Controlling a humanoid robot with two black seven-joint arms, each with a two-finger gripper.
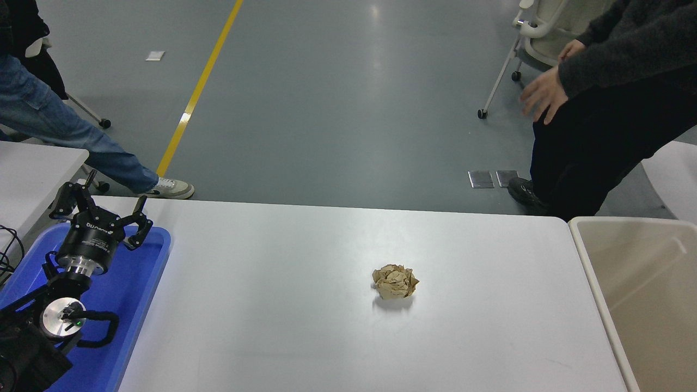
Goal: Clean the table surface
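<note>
The table surface is a wide plain white tabletop that fills the lower half of the head view. A crumpled ball of brown paper lies on it, a little right of the middle. My left gripper is parked at the lower left over a blue tray, open and empty, far from the paper. My right arm and gripper are out of view.
A blue plastic tray sits at the table's left end. A beige bin stands at the right end. A person in dark clothes stands beyond the far right corner. Another person's leg is at the far left. A smaller white table is at the left.
</note>
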